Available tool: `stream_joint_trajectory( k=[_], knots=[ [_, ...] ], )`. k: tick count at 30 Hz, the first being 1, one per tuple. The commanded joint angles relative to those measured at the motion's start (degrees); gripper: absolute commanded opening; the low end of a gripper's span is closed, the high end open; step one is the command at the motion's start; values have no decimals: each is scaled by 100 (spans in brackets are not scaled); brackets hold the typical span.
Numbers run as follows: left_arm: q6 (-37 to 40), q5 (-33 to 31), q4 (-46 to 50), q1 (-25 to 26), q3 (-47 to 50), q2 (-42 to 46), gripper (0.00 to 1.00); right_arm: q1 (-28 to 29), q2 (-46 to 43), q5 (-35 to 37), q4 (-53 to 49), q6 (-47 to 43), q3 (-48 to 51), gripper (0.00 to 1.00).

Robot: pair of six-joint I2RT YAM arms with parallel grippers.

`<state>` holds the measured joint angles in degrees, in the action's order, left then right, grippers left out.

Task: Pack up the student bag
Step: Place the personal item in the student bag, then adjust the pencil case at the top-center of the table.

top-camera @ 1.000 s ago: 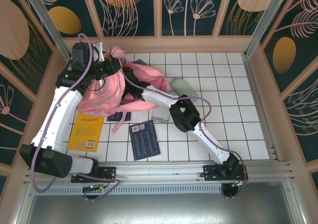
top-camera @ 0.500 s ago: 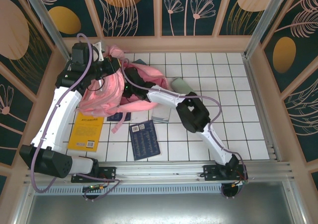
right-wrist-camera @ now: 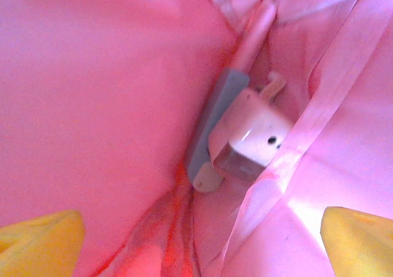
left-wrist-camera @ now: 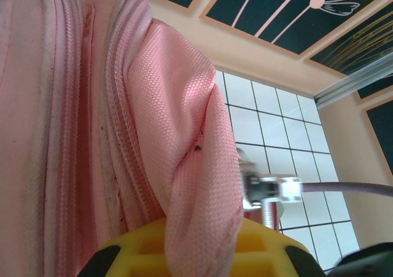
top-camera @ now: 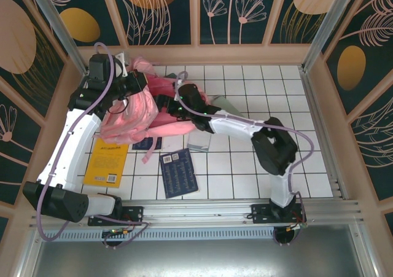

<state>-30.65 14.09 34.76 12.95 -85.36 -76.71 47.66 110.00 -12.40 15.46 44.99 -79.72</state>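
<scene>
The pink student bag (top-camera: 131, 115) lies at the back left of the tiled table. My left gripper (top-camera: 136, 79) is shut on a fold of the bag's fabric at its upper edge; in the left wrist view that fabric (left-wrist-camera: 184, 136) runs down between the yellow jaws of the left gripper (left-wrist-camera: 202, 252). My right gripper (top-camera: 164, 102) reaches into the bag's mouth. In the right wrist view the right gripper (right-wrist-camera: 196, 246) stands open with nothing between its yellow fingertips (right-wrist-camera: 37, 240), facing the pink lining (right-wrist-camera: 92, 74). A small white boxy item (right-wrist-camera: 249, 142) and a grey flat item (right-wrist-camera: 212, 120) lie inside the bag.
On the tiles in front of the bag lie a yellow book (top-camera: 107, 162), a dark blue book (top-camera: 178, 172) and a small dark booklet (top-camera: 147, 144). A pale grey-green item (top-camera: 228, 108) and a light grey one (top-camera: 199, 140) lie under the right arm. Wooden walls enclose the table.
My right arm's elbow has swung out to the right and its gripper has drawn back a little towards the bag's mouth, still open. The left gripper keeps its hold in place.
</scene>
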Motion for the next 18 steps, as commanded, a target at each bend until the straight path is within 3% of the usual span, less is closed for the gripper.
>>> stream_joint_trajectory(
  k=[1,5,10,18],
  knots=[
    [95,-325,-691,-53,-393,358,0,-196,-959,181,690,-172,503,99],
    [96,-517,-655,-81,-422,363,0,-495,-1591,143,535,-390,1038,97],
    [-94,-650,-743,-199,-555,242,0,-980,-2215,-944,1106,-629,1523,94],
    [-324,-840,-769,-579,-1799,-468,0,-1281,-2903,-261,-58,-1397,1292,93]
  ],
)
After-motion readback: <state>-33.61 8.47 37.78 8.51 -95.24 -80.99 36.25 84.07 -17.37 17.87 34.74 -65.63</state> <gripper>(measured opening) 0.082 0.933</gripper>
